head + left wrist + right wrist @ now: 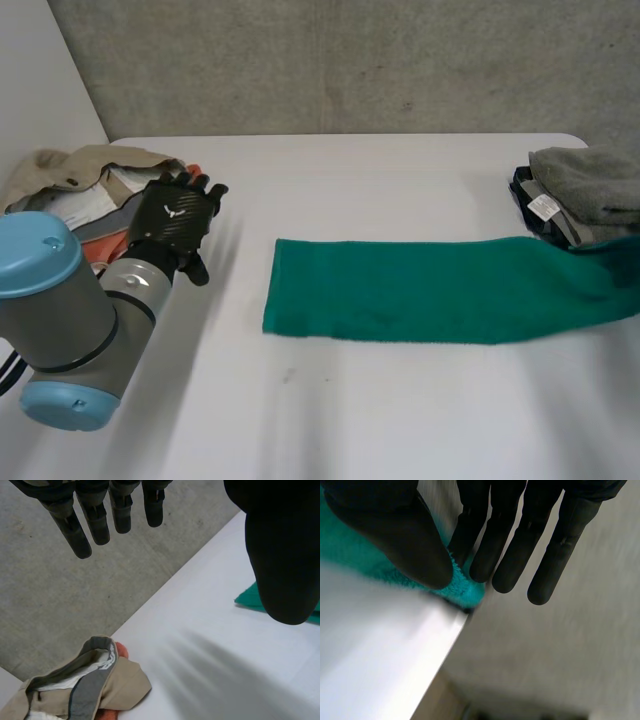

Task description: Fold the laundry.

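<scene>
Right hand (400,530) has the green towel (420,290) by one end. Its fingers are nearly straight and its thumb appears to press the fluffy edge against the nearest of them, so I read it as a light pinch, not a full fist. Left hand (178,215) is slack and spread, holding nothing, and hovers over the table (400,420) just beside the unfolded heap.

From largest to smallest: the white table carries everything. The towel lies across its middle as one long band, already doubled lengthwise by the look of it. Its long axis runs side to side, from in front of the left hand towards the robot's right. The heap of beige and orange clothes (80,180) sits at the far left corner. A stack of grey folded things (585,185) with a small white label (543,207) sits at the far right, touching the towel's raised end.

As I judge it, the next fold brings one short end over to the other. The free end is nearer the left hand, apart from it and lying towards the robot's left.

The head view gives most of the towel's run and both stacks. The right wrist view gives the pinch itself, at the table's edge. The left wrist view gives the left hand's bare fingertips, with a waistband in the heap beyond them
</scene>
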Controlling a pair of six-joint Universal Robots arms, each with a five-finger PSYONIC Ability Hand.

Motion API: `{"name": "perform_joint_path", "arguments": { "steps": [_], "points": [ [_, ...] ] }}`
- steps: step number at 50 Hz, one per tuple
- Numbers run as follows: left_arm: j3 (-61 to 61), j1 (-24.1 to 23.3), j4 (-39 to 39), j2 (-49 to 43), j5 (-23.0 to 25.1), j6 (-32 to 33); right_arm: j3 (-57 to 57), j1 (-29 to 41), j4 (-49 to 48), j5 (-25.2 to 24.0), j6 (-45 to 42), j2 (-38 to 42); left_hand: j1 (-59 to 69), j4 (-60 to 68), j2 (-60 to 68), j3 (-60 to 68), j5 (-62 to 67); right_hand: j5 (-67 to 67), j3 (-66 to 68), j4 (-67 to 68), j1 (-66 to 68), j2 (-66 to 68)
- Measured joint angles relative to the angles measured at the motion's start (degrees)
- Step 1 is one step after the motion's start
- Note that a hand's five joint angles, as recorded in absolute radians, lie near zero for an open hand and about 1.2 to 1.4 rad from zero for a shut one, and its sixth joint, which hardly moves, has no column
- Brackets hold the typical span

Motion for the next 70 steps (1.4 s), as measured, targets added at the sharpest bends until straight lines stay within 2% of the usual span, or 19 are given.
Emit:
{"name": "perform_joint_path", "arguments": {
  "steps": [10,13,17,18,21,24,29,30,37,41,44,45,49,51,53,54,57,62,70],
  "points": [
    [-1.6,1.4,-0.1,3.6,0.0,-3.3,-2.7,29.5,-13.9,-14.1,-2.2,1.3,0.0,0.0,0.0,0.0,0.0,0.0,0.0,0.0,0.0,0.0],
    [-1.9,1.3,-0.1,4.2,0.0,-4.4,-4.2,38.2,-15.6,-18.5,-2.6,5.5,0.0,0.0,0.0,0.0,0.0,0.0,0.0,0.0,0.0,0.0],
    [-2.3,0.9,-0.1,4.4,0.1,-5.1,-6.7,46.7,-14.1,-21.3,-3.2,11.6,0.0,0.0,0.0,0.0,0.0,-0.2,-0.8,-0.9,0.0,-0.6],
    [-2.3,0.8,-0.1,4.4,0.1,-5.2,-7.2,47.8,-13.4,-21.5,-3.3,12.7,0.0,0.0,0.0,0.0,0.0,-0.9,-2.6,-2.5,-1.0,-2.3],
    [-2.1,0.1,-0.1,4.2,0.1,-5.3,-8.9,50.6,-10.0,-19.8,-3.1,15.7,0.0,0.0,0.0,0.0,0.0,-29.1,-30.3,-30.7,-28.2,-30.8],
    [-1.6,-0.8,0.0,4.0,0.0,-5.2,-9.5,51.3,-7.2,-15.4,-1.4,15.9,0.0,0.0,0.0,0.0,0.0,-51.2,-52.8,-53.1,-50.6,-53.0],
    [0.2,-3.0,0.0,3.5,0.0,-5.1,-7.4,48.9,-4.9,-8.1,7.5,11.2,0.0,0.0,0.0,0.0,0.0,-53.8,-56.0,-56.5,-52.6,-55.5],
    [1.0,-4.0,0.1,3.1,0.0,-5.1,-5.7,47.0,-4.3,-6.7,13.0,8.5,0.0,0.0,0.0,0.0,0.0,-53.8,-56.0,-56.5,-52.6,-55.5],
    [4.7,-8.8,0.2,-0.3,0.0,-4.9,2.0,38.1,-0.7,-6.4,34.1,-0.5,0.0,0.0,0.0,0.0,0.0,-53.8,-56.0,-56.5,-52.6,-55.5],
    [7.4,-12.0,0.2,-4.1,-0.1,-4.6,5.8,32.5,1.8,-7.4,37.7,-2.0,0.0,0.0,0.0,0.0,0.0,-53.8,-56.0,-56.5,-52.6,-55.5],
    [10.2,-14.1,0.2,-8.1,-0.3,-4.4,8.1,28.6,2.9,-7.6,36.5,-2.0,0.0,0.0,0.0,0.0,0.0,-51.9,-54.1,-54.6,-50.5,-53.8],
    [11.0,-14.5,0.1,-9.3,-0.3,-4.3,8.5,27.8,3.0,-7.5,35.9,-1.9,0.0,0.0,0.0,0.0,0.0,-47.1,-49.4,-49.9,-45.6,-48.2],
    [15.6,-15.9,-0.3,-15.7,-1.0,-3.9,10.3,24.5,3.1,-7.2,32.1,-1.6,0.1,0.0,0.0,0.0,0.0,-9.0,-10.7,-11.5,-6.5,-9.1],
    [17.5,-16.1,-0.7,-18.4,-1.8,-3.6,10.8,23.6,2.6,-6.8,30.3,-1.5,0.6,0.5,0.5,0.5,0.4,-0.7,-1.8,-2.4,0.5,-0.5],
    [18.6,-16.0,-1.5,-20.1,-3.2,-3.3,11.0,23.2,1.8,-6.2,28.5,-1.6,0.6,0.5,0.5,0.5,0.4,-0.2,-0.2,-0.5,0.5,0.1],
    [18.9,-16.0,-2.0,-20.6,-4.0,-3.1,11.0,23.1,1.3,-5.8,27.7,-1.7,10.9,9.1,8.7,8.3,8.2,-0.2,-0.2,-0.3,0.5,0.1],
    [18.8,-15.8,-4.5,-21.2,-7.6,-2.3,10.6,23.3,-0.8,-4.0,24.8,-2.7,18.4,16.6,16.9,15.8,16.0,-0.2,-0.1,-0.2,0.5,0.1],
    [15.5,-15.5,-10.6,-17.7,-12.9,-1.4,8.2,25.2,-4.6,-1.9,19.4,-5.0,21.1,20.2,19.7,19.4,19.1,0.8,-0.1,-0.1,0.5,0.1],
    [4.6,-15.2,-17.8,-5.2,-14.1,-1.8,0.7,40.3,-8.9,-5.7,12.5,-2.1,16.8,15.5,15.7,15.5,14.3,1.0,0.0,-0.1,0.5,0.1]
  ]
}}
